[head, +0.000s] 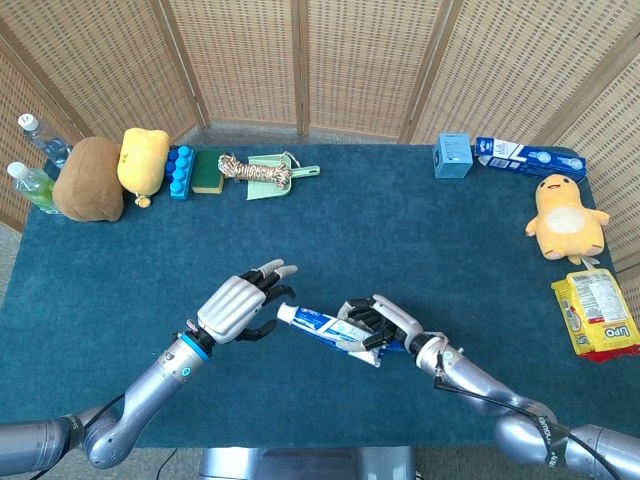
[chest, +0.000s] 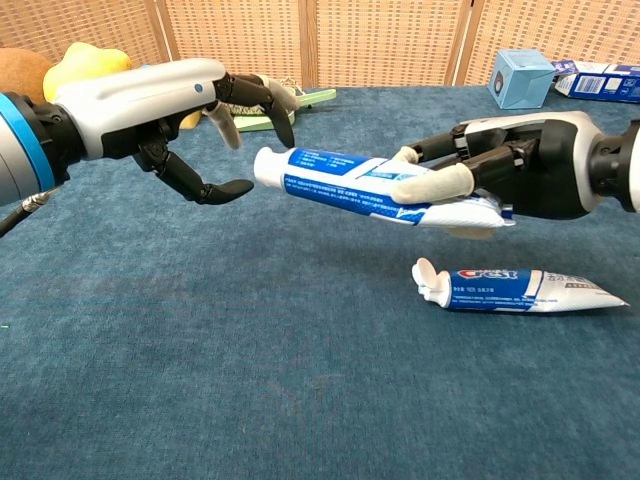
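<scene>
My right hand (head: 385, 322) (chest: 500, 180) grips a blue and white toothpaste tube (head: 318, 324) (chest: 350, 186) above the blue cloth, cap end pointing left. My left hand (head: 240, 305) (chest: 170, 110) hangs open just left of the cap, fingers spread around it without touching. A second toothpaste tube (chest: 515, 288) lies flat on the cloth below my right hand; in the head view my hand hides it.
Along the back left stand two bottles (head: 35, 165), a brown plush (head: 88, 178), a yellow plush (head: 142, 160), a blue toy block, a sponge (head: 208, 170) and a rope on a dustpan (head: 265, 172). A blue box (head: 452, 155), carton (head: 528, 157), yellow plush (head: 565, 215) and snack pack (head: 596, 312) lie right.
</scene>
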